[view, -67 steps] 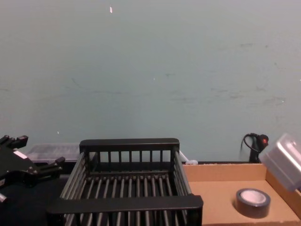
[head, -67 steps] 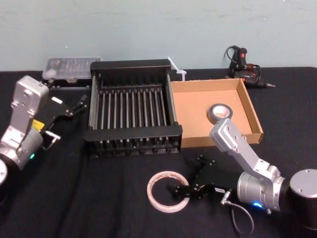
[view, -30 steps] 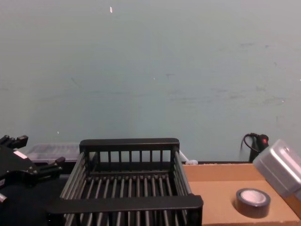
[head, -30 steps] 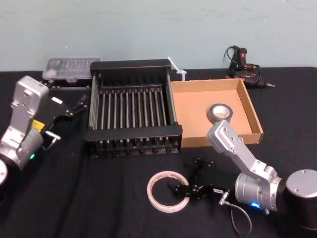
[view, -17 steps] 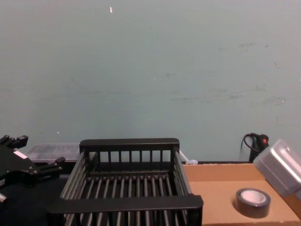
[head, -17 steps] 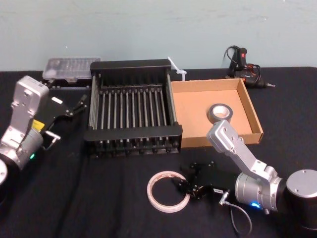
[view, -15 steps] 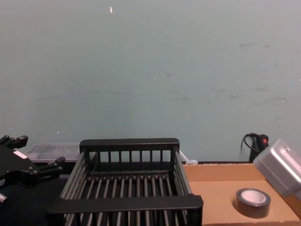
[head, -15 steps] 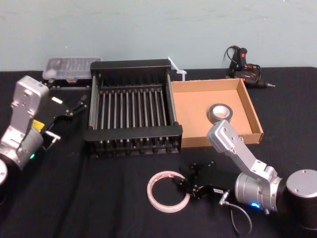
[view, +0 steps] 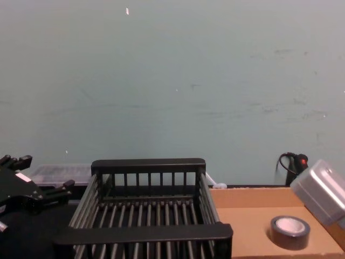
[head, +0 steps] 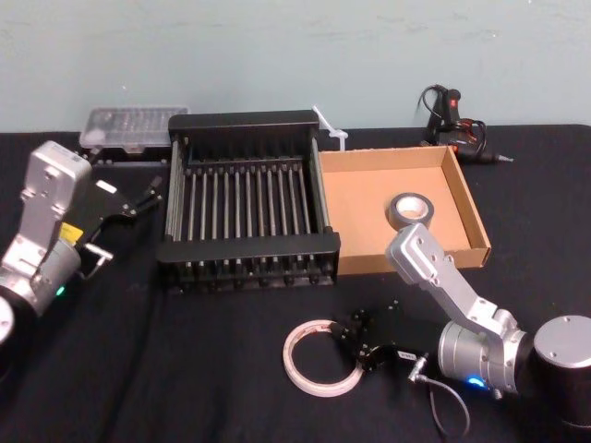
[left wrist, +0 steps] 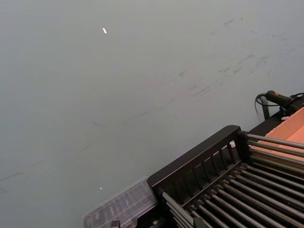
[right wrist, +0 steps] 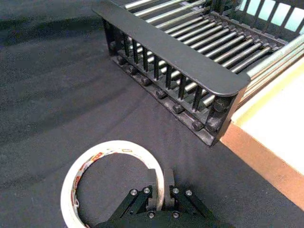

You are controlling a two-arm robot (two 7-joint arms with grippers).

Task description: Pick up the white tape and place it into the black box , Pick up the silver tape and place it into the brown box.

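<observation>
The right gripper (right wrist: pixel 160 199) has its 2 fingers pinched onto the wall of the wide, thin white tape ring (head: pixel 319 357), which lies on the black-cloth counter (head: pixel 185 369) at lower centre of the head view. Lift straight up first, holding firmly so the thin ring cannot twist, then clear the thick near rim of the black slatted plastic crate (head: pixel 247 247). The left gripper (head: pixel 138 198) sits open at the left, idle.

Colours for you, quick:
White tape (head: pixel 320 359) w/ red print; grey-silver tape (head: pixel 409 211); black crate (head: pixel 246 215); tan tray (head: pixel 371 194).
</observation>
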